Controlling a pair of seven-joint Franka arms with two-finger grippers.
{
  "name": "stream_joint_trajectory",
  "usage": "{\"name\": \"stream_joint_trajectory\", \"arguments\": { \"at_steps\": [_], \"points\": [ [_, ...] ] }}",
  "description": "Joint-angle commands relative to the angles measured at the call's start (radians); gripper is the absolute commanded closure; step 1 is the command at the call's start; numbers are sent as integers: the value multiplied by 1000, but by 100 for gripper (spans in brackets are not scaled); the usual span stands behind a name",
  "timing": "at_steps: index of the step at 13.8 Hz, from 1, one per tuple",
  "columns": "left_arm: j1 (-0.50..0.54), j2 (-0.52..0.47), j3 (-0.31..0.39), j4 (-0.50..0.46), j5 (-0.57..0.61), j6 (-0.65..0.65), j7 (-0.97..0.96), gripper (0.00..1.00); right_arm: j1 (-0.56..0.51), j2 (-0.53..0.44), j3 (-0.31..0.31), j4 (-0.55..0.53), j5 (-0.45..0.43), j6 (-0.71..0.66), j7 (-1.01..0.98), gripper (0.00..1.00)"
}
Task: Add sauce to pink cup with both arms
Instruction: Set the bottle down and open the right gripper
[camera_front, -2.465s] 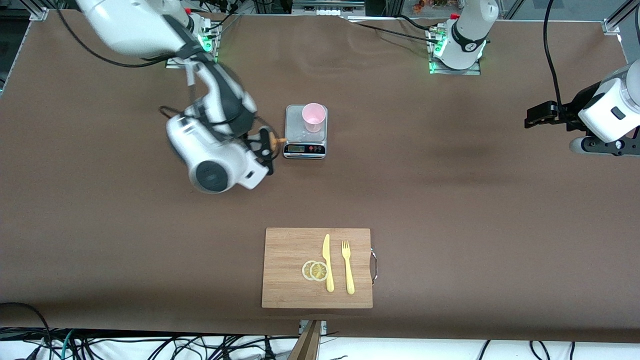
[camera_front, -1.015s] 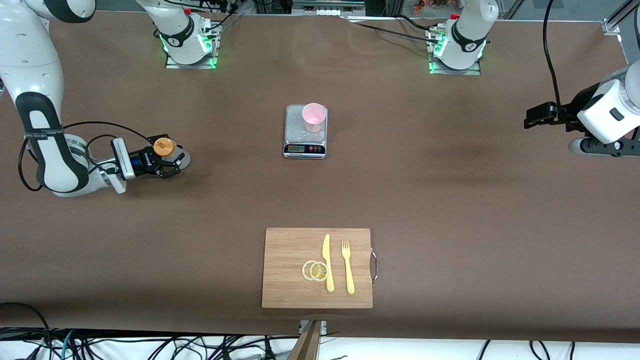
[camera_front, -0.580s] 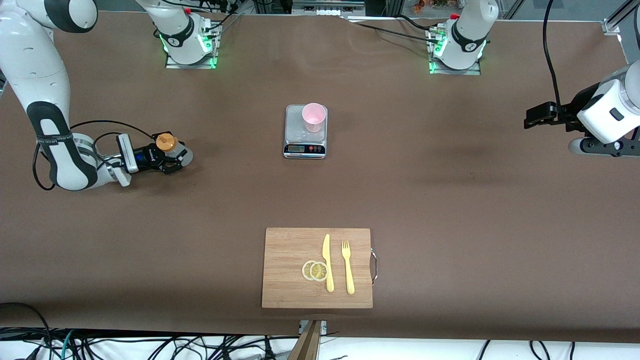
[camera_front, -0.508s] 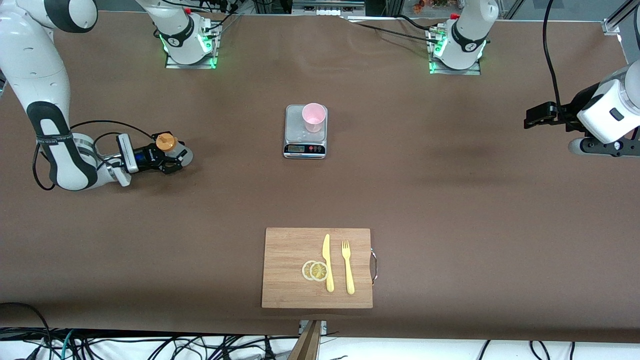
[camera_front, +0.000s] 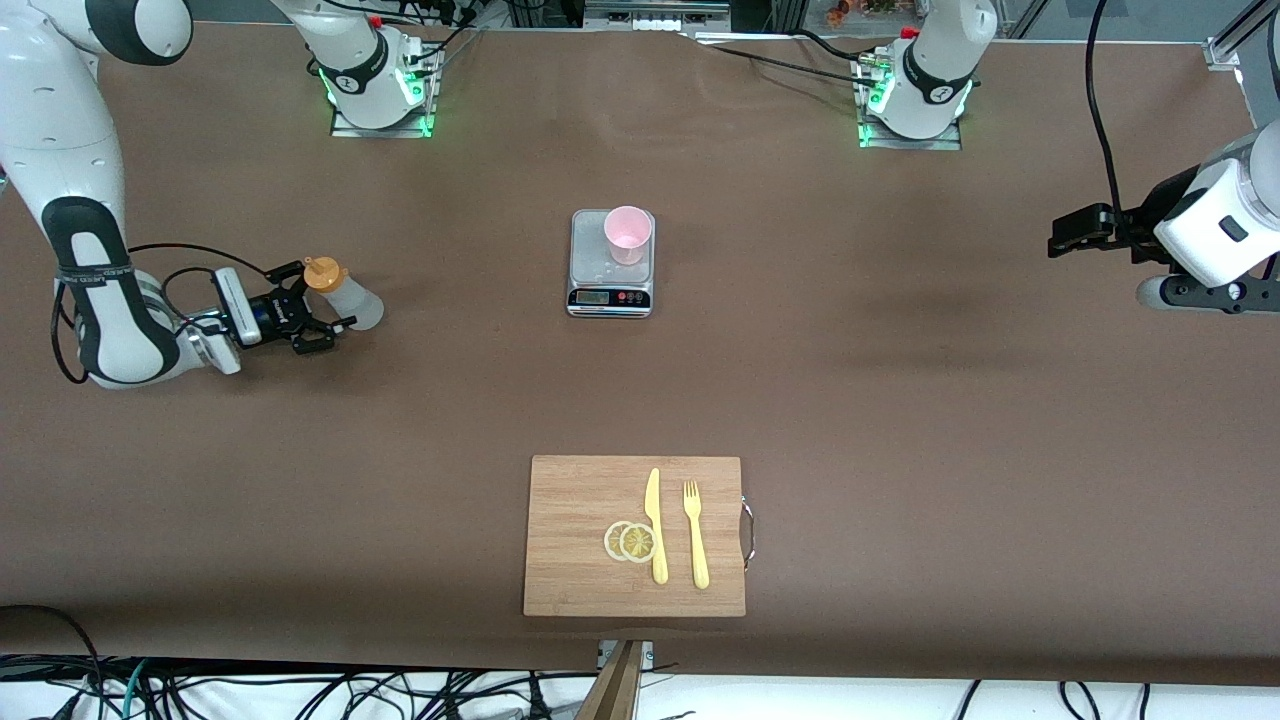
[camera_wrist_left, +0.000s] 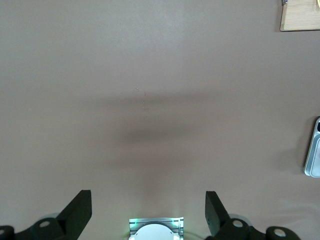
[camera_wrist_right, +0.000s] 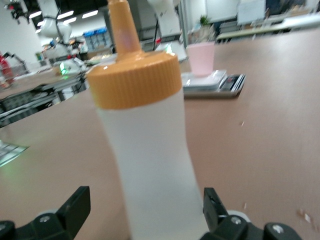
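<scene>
Sauce (camera_front: 345, 297) upright on worktop (camera_front: 900, 420), between spread right hand (camera_front: 318, 308) fingers, untouched | left hand (camera_front: 1060, 232) spread, waiting over worktop end

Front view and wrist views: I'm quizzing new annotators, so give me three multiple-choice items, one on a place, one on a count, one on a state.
1. Where is the pink cup?
A. on the scale
B. on the cutting board
C. in the left gripper

2. How many lemon slices lie on the board?
A. one
B. two
C. four

3. How is the right gripper?
A. shut on the cup
B. open beside the sauce bottle
C. shut on a fork

Key: 1 A, the cup stands on the scale's plate. 2 B, two overlapping slices show. 3 B, its fingers are spread, the bottle standing free between them.
</scene>
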Motion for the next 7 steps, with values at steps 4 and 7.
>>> {"name": "stream_joint_trajectory", "arguments": {
  "at_steps": [4, 7],
  "points": [
    [7, 5, -7, 16, 11, -15, 24, 0, 30, -200, -10, 34, -223, 94, 320, 0],
    [7, 5, -7, 16, 11, -15, 24, 0, 113, -367, -7, 17, -357, 165, 647, 0]
  ]
}}
